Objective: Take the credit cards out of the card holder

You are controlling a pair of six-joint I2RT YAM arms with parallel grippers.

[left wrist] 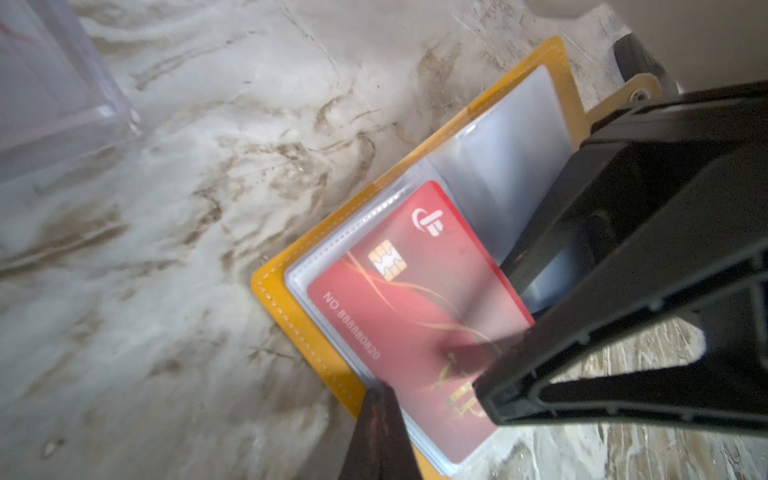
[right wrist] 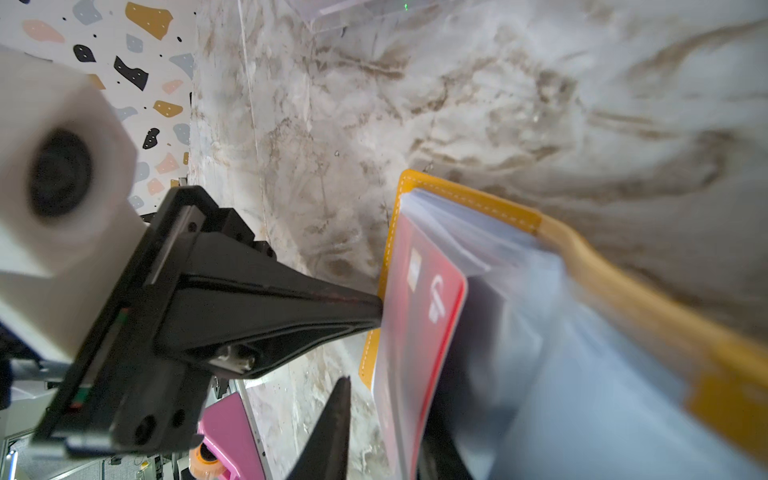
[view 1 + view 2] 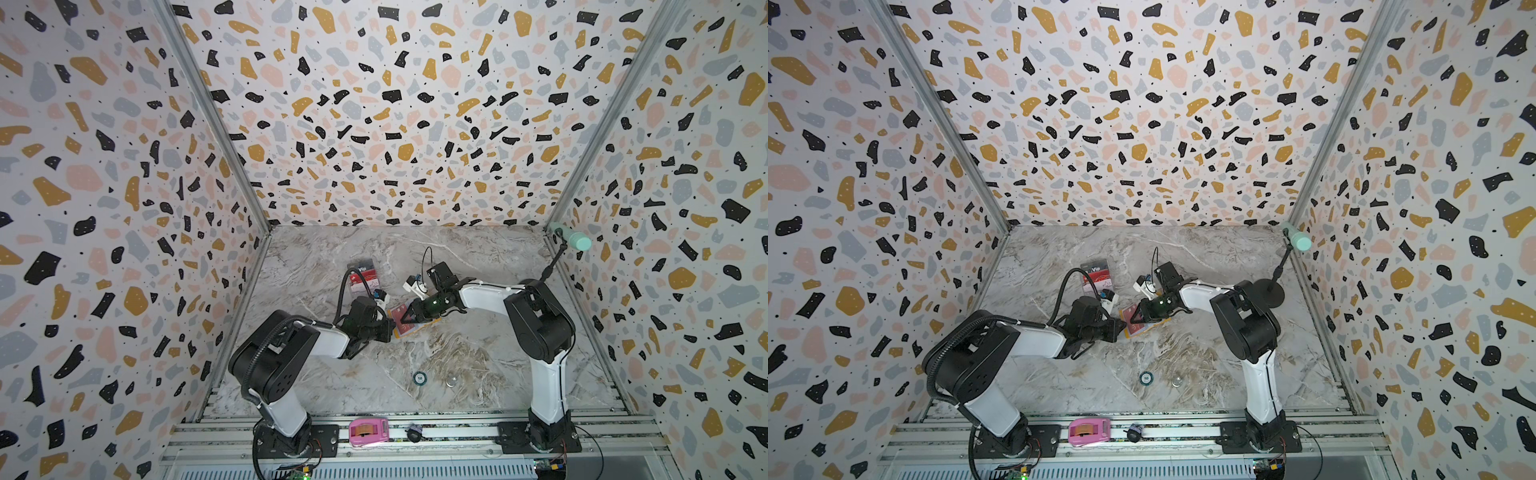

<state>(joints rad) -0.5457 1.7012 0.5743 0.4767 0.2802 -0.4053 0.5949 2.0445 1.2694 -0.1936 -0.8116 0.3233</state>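
red card (image 1: 415,316): NO.888880820 (digits blurry) | black card (image 3: 365,268): Vip

The card holder (image 2: 469,203) is blurred and cut off by the right wrist view's edge.

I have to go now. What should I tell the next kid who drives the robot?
Left gripper: shut, its tip on the holder, at the yellow edge, keeping it open.
Right gripper: jaws straddle the edge of the red card; whether they grip it is unclear.
The red card is mostly in its sleeve; one corner seems out.
Done: Vip card and a second card sit in the clear stand.
Left to do: pull the red card out.
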